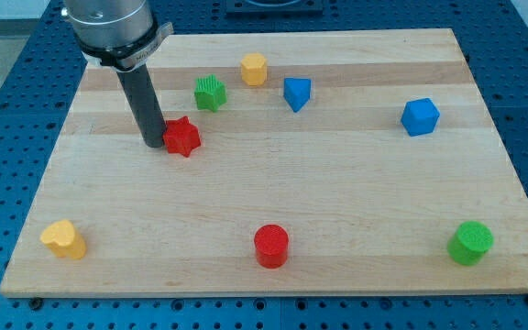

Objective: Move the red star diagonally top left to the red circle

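The red star [182,137] lies on the wooden board [337,183] at the upper left of centre. My tip [153,144] touches the star's left side. The red circle [271,246] stands near the board's bottom edge, well below and to the right of the star.
A green star [210,93], a yellow hexagon [254,69] and a blue triangle [296,93] sit near the top, just above and right of the red star. A blue cube [420,116] is at the right, a green circle [470,243] bottom right, a yellow heart [64,239] bottom left.
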Controlling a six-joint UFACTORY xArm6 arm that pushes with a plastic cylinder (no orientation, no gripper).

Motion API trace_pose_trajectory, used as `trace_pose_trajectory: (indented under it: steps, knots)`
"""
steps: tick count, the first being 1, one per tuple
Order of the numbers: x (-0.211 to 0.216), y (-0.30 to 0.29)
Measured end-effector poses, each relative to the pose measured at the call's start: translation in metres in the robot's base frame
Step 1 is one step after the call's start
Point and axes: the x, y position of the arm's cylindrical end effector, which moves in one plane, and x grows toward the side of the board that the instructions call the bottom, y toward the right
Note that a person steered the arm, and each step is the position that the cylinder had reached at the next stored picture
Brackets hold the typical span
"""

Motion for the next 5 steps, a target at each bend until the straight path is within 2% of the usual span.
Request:
trace_pose_trajectory:
  steps: [1, 2, 5]
  knots:
    - [0.037, -0.013]
    - [0.064, 0.009]
    - [0.033, 0.375]
